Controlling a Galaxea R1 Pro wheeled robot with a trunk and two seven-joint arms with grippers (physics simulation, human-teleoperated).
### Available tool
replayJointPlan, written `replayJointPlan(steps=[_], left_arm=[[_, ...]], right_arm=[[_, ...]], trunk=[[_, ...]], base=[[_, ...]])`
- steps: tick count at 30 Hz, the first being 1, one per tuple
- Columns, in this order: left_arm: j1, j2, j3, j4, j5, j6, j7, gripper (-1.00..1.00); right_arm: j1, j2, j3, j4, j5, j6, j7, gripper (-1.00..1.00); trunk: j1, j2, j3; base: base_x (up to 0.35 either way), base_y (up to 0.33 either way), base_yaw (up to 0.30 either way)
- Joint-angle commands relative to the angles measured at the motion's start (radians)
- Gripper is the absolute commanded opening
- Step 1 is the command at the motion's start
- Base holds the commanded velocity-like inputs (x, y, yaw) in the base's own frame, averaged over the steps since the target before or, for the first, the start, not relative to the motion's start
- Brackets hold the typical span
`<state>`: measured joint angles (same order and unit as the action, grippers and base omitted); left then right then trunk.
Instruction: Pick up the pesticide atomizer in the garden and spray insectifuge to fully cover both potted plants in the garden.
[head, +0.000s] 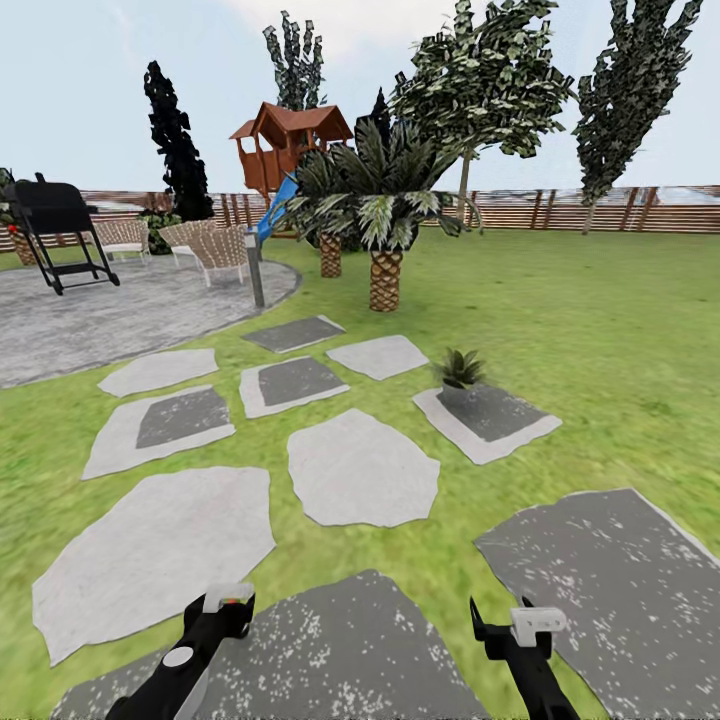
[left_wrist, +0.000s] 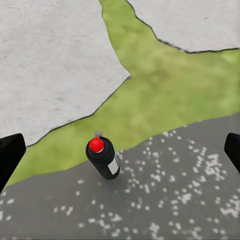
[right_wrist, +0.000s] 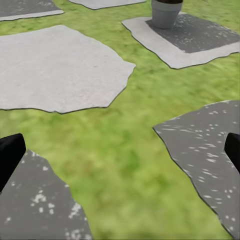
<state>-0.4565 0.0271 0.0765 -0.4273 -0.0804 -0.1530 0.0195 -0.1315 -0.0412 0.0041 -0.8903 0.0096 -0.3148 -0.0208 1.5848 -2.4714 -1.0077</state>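
Dark pesticide atomizer (left_wrist: 103, 159), red-capped, stands upright on a speckled grey stone's (left_wrist: 175, 200) edge beside grass.

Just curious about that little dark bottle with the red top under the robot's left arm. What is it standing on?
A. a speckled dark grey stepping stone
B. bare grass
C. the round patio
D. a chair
A: in the left wrist view the pesticide atomizer stands upright on the speckled dark stepping stone, just inside its edge, with grass behind it.
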Motion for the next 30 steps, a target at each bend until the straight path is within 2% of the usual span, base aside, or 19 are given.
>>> replayJointPlan(steps=[1,4,12,30], left_arm=[[-0.001,0.0,0.003,0.001,-0.009,-0.004,0.002,1.0],[-0.001,0.001,0.003,0.001,-0.009,-0.004,0.002,1.0],[-0.001,0.002,0.003,0.001,-0.009,-0.005,0.002,1.0],[-0.001,0.005,0.003,0.001,-0.009,-0.005,0.002,1.0]], right_arm=[[0.0,0.0,0.001,0.001,0.001,-0.003,-0.002,1.0],[0.0,0.0,0.001,0.001,0.001,-0.003,-0.002,1.0],[0.0,0.0,0.001,0.001,0.001,-0.003,-0.002,1.0],[0.0,0.0,0.002,0.001,0.002,-0.003,-0.002,1.0]], trunk=[[0.004,-0.008,-0.004],[0.015,-0.029,-0.013],[0.019,-0.03,-0.049],[0.027,-0.035,-0.146]], base=[[0.0,0.0,0.0],[0.0,0.0,0.0],[0.0,0.0,0.0],[0.0,0.0,0.0]])
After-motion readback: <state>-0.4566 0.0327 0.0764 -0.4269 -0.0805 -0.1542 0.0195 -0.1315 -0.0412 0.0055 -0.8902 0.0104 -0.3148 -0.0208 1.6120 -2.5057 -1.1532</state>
